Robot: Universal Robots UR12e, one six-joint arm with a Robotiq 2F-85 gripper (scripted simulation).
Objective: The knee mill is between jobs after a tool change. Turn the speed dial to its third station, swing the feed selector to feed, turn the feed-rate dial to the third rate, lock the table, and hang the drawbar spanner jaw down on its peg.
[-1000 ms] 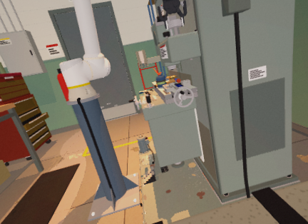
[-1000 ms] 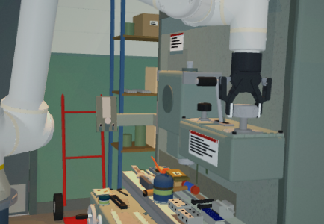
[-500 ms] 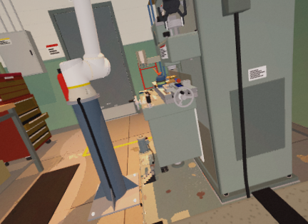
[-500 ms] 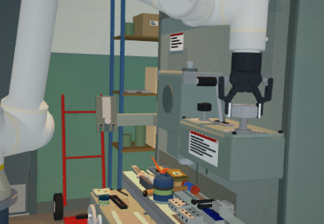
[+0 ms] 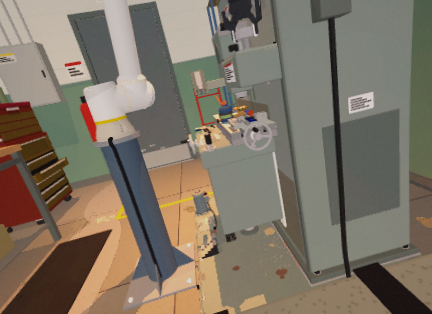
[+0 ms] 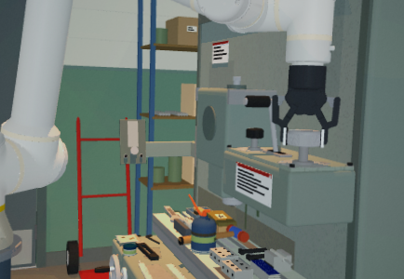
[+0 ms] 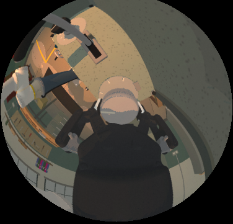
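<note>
My gripper (image 6: 303, 137) (image 7: 119, 106) (image 5: 243, 21) points straight down over the top of the mill head and is closed around the grey speed dial (image 6: 303, 138) (image 7: 118, 104), a round knurled knob on a short stem. To the dial's left stand a smaller black knob (image 6: 254, 134) and a black-handled lever (image 6: 257, 101). A slotted plate (image 7: 96, 52) lies beyond the dial on the tan top. The spanner and its peg are not clear to me.
The grey mill column (image 5: 345, 125) fills the right side. The table (image 5: 240, 127) below carries a handwheel (image 5: 257, 137), a blue oil can (image 6: 203, 234) and small tools. A blue shelf rack (image 6: 145, 96) and a red hand truck (image 6: 100, 194) stand behind.
</note>
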